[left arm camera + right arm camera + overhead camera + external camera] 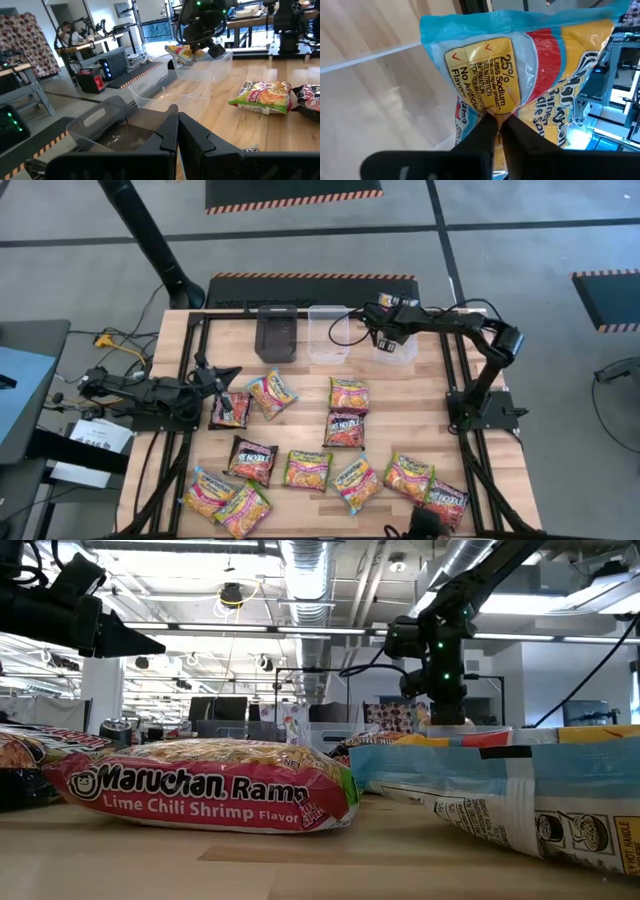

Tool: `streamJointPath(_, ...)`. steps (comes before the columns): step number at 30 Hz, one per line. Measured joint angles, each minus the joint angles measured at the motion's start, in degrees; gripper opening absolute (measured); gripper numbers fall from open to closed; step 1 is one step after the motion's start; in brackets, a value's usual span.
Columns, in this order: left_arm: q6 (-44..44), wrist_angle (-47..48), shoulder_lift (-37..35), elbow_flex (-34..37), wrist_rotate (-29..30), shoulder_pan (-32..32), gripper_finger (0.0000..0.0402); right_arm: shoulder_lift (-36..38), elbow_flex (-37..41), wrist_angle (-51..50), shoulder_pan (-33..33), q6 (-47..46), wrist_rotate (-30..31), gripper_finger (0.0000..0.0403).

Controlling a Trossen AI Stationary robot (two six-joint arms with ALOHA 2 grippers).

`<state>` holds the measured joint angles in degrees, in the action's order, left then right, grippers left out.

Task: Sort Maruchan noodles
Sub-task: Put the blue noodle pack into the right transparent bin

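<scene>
I see the light-blue 25% Less Sodium noodle packet hanging from my right tool, tips pinched nearly together on the middle of its face, long axis lying across the tips above the clear tub at the table's far edge. Left tool sits closed near the dark packet.
</scene>
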<state>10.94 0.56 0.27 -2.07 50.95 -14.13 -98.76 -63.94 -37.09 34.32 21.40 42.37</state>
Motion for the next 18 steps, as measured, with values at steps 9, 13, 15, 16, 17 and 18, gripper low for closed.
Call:
streamJointPath(9,0.0,0.0,-0.02,0.0,0.0,-0.01,0.0,0.02,0.0,-2.95,1.55,0.16,-0.07,0.0073)
streamJointPath(13,0.0,0.0,-0.02,0.0,0.01,0.0,0.0,0.05,0.0,-3.05,2.22,0.86,-0.34,0.0084)
streamJointPath(15,0.0,0.0,-0.01,0.0,0.01,-0.01,0.0,0.05,0.0,-3.03,2.22,1.51,-0.37,0.0091)
streamJointPath(16,0.0,0.0,0.0,0.0,0.0,0.0,0.0,0.05,0.0,-3.07,2.23,1.61,-0.37,0.0095)
streamJointPath(17,0.0,0.01,-0.01,0.0,-0.01,-0.01,0.0,0.05,0.0,-3.09,2.22,1.62,-0.37,0.01)
streamJointPath(18,0.0,0.02,-0.02,0.0,0.01,0.0,0.0,0.05,0.0,-3.19,2.22,1.64,-0.37,0.0105)
